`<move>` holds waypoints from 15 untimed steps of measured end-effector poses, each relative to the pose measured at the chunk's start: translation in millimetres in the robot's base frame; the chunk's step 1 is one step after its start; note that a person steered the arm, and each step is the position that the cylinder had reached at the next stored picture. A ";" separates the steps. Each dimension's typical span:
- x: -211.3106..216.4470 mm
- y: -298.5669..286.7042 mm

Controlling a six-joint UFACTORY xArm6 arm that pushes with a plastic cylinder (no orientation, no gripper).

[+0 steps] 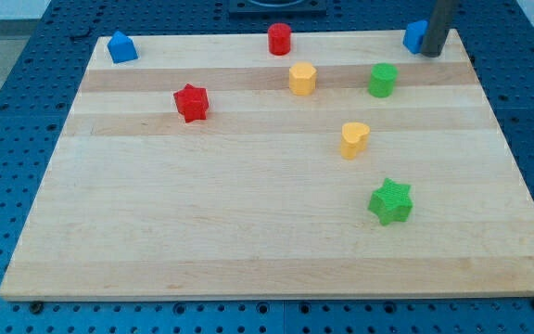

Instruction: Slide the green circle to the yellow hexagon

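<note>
The green circle [383, 80] sits on the wooden board toward the view's upper right. The yellow hexagon [302, 79] sits to its left, with a gap between them. My tip [432, 53] is at the board's top right corner, up and to the right of the green circle and touching or just next to a blue block [416, 36].
A yellow heart-like block [354, 139] lies below the green circle. A green star [390, 201] lies lower still. A red star [191, 102] is left of centre. A red cylinder [279, 39] is at the top edge. A blue house-shaped block [121, 46] is at the top left.
</note>
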State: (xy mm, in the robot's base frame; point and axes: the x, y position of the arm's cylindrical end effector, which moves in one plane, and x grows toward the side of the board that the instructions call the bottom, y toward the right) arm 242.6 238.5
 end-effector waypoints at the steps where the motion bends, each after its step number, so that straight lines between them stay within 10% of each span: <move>1: -3.8 0.2; 5: 92.5 59.7; 8: 69.7 56.2; 15: 73.8 -181.9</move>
